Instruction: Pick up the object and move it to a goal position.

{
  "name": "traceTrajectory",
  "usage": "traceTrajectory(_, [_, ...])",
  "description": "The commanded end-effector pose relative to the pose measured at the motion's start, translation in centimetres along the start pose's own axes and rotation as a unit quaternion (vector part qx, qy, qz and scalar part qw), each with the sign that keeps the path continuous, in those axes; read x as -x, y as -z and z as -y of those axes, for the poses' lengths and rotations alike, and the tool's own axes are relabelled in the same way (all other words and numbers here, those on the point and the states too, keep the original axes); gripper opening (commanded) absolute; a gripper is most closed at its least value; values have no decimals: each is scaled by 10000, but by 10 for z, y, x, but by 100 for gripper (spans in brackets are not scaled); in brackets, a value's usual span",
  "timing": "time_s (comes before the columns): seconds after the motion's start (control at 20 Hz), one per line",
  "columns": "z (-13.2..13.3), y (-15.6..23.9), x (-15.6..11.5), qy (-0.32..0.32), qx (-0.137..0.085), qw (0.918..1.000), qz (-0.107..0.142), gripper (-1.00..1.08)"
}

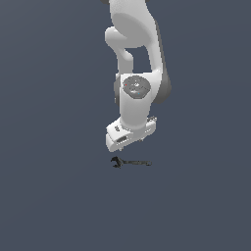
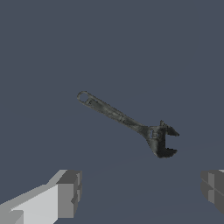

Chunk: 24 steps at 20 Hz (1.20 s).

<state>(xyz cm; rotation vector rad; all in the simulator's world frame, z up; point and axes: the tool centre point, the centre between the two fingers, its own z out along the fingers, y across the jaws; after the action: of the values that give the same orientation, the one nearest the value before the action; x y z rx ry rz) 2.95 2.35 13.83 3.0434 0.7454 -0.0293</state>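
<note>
Wrench (image 1: 130, 162) is the fitting word for the small dark tool that is seen lying flat on the grey worktop (image 1: 49, 196), just below the arm (image 1: 139, 54) in the exterior view. Its slim straight handle is stretched toward the exterior view's right, and its hooked open jaw is turned toward the exterior view's left. In the wrist view the same wrench (image 2: 131, 123) is shown whole: a small hole is pierced at the handle's end, and the jaw is formed by two short prongs with a gap between them.

The hand (image 1: 128, 139) is held above the wrench, pointed downward, and is not touching it; a strip of bare worktop is seen between them in the exterior view. The hand (image 2: 140, 192) is released: in the wrist view its two fingers (image 2: 68, 192) are spread wide apart, one at each side of the picture, and nothing is gripped between them. The wrench is seen beyond the gap between the fingers, clear of both.
</note>
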Motion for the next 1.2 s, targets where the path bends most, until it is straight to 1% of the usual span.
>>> traceTrajectory(0.0, [-1,-6,-3,366,8,9993,2,100])
traceTrajectory(0.25, [-4,-18,-9,1077,19,9942,2,100])
traceTrajectory(0.4, [-5,-25,-12,1499,23,9887,0,100])
traceTrajectory(0.55, [-6,-32,-16,1918,25,9814,-4,100])
traceTrajectory(0.7, [-7,-39,-19,2332,26,9724,-11,100])
traceTrajectory(0.85, [-9,-47,-22,2740,27,9617,-20,100])
traceTrajectory(1.15, [-11,-61,-28,3527,27,9357,-46,100])
